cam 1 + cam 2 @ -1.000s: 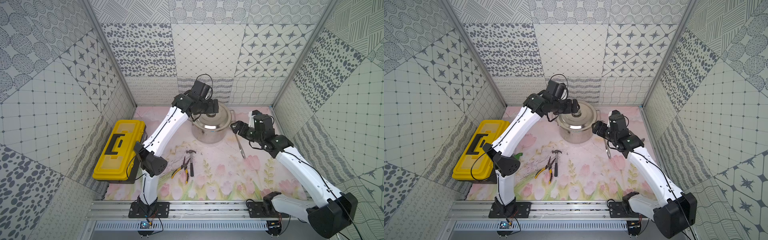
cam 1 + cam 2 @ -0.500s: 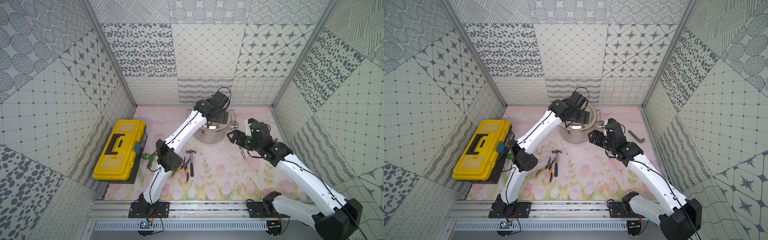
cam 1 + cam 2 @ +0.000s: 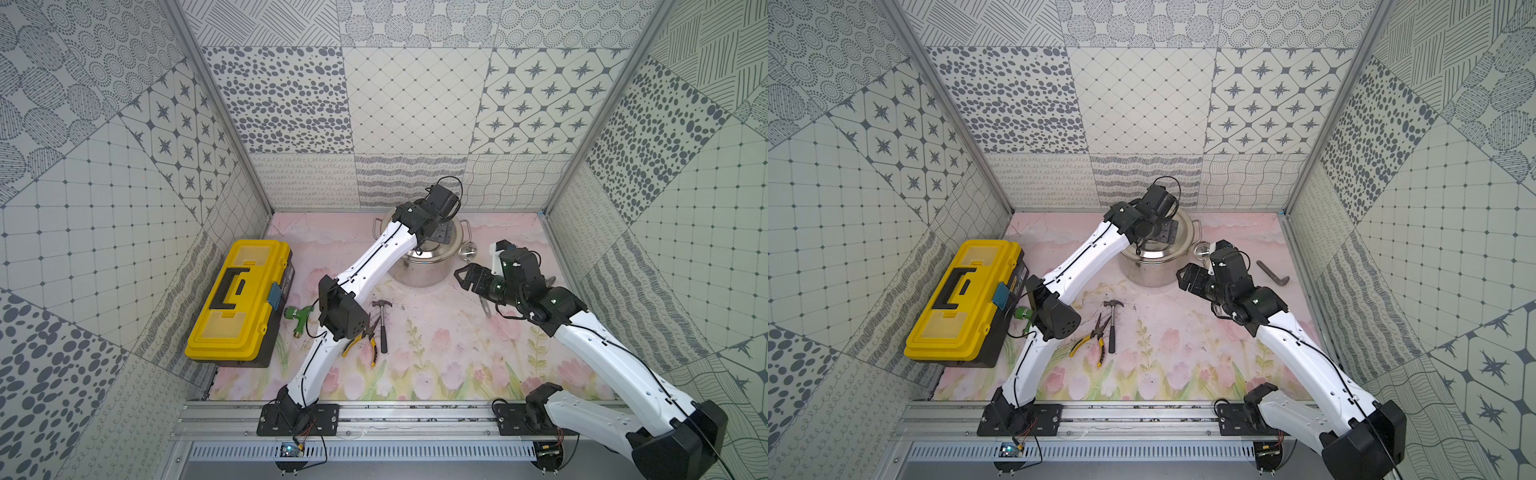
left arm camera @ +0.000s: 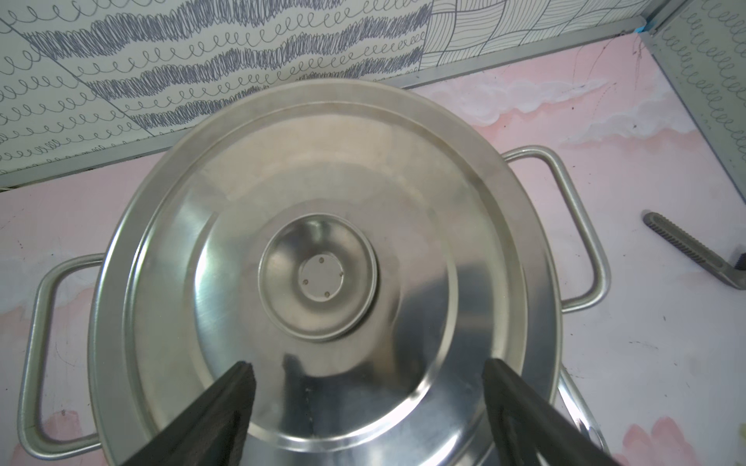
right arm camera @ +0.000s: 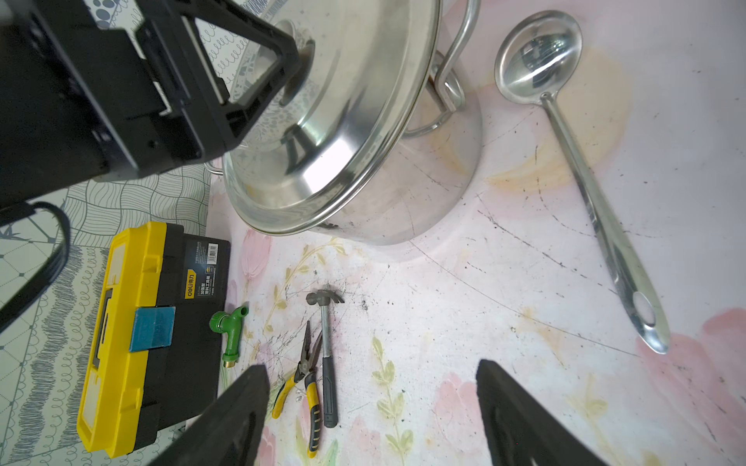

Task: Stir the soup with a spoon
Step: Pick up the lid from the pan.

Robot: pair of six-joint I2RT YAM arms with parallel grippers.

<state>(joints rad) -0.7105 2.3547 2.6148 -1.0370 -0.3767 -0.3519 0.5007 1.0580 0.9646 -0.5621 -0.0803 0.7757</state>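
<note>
The spoon (image 5: 587,193) lies flat on the mat (image 5: 484,322) just right of the stockpot (image 3: 419,270), its bowl at the far end. My left gripper (image 4: 367,375) hangs spread wide over the lid (image 4: 323,181) on the pot. My right gripper (image 5: 371,375) is spread and empty near the spoon.

The lid (image 4: 323,242) hides the inside of the pot (image 3: 419,270), and in both top views the left arm (image 3: 374,257) covers most of that lid. There the ladle (image 3: 469,251) shows only its bowl and at most a scrap of handle, the rest lying under the right arm (image 3: 540,299), while the tap (image 3: 1020,312) toward the left edge of the bench (image 3: 1183,353) sits half behind the left arm only in the top right view. In the wrist views the fingers of the left hand (image 4: 365,369) and right hand (image 5: 371,369) run off the picture's edge, as does the key (image 4: 686,250), and the toolbox label (image 5: 204,266) is too small to read.
</note>
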